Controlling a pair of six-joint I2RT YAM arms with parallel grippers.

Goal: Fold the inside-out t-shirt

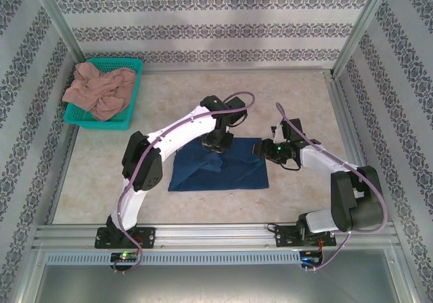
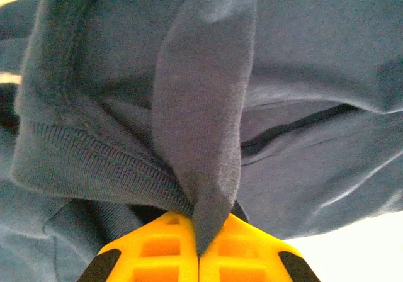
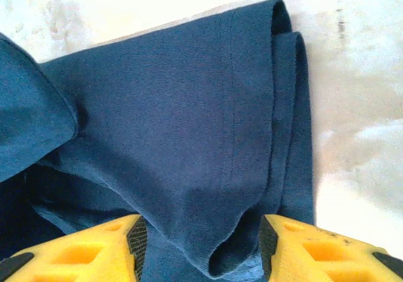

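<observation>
Top view: the dark navy t-shirt [image 1: 220,166] lies partly folded at the middle of the table [image 1: 304,100]. The left gripper [image 1: 218,143] is at its far edge and the right gripper [image 1: 267,149] at its right edge.

Left wrist view: the yellow jaws are pressed together on a thin ridge of cloth beside ribbed trim (likely the collar).

Right wrist view: the jaws stand apart, straddling a loose hemmed fold without squeezing it.

Risk, as a judgement: if the left arm pulls now, only one side is held, so the shirt may skew and the layers slide apart.
</observation>
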